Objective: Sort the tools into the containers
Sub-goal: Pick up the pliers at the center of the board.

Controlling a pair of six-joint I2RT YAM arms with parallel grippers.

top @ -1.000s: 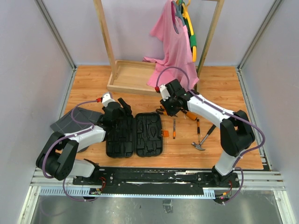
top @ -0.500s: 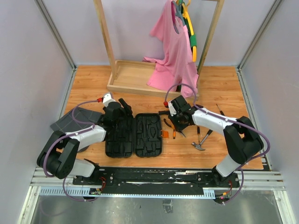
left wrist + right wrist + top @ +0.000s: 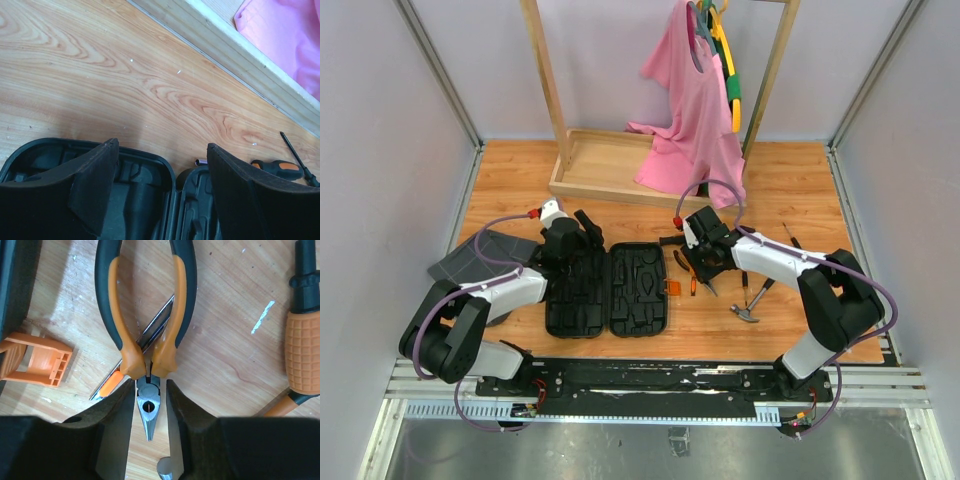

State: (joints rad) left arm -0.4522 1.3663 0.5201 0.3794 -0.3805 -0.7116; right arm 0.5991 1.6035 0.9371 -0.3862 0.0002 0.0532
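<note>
Between the spread fingers (image 3: 107, 432) of the right hand (image 3: 150, 392), needle-nose pliers (image 3: 164, 357), curved black-and-orange handles, steel tip, lying flat

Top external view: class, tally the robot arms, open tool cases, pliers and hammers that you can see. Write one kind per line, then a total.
Robot arms: 2 (left arm, right arm)
Tool case: 1
Pliers: 1
Hammer: 1
Total: 5

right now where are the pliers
In the right wrist view the pliers lie on the wooden table beside the orange latch, across a thin utility knife, their nose between the right gripper's open fingers.
</note>
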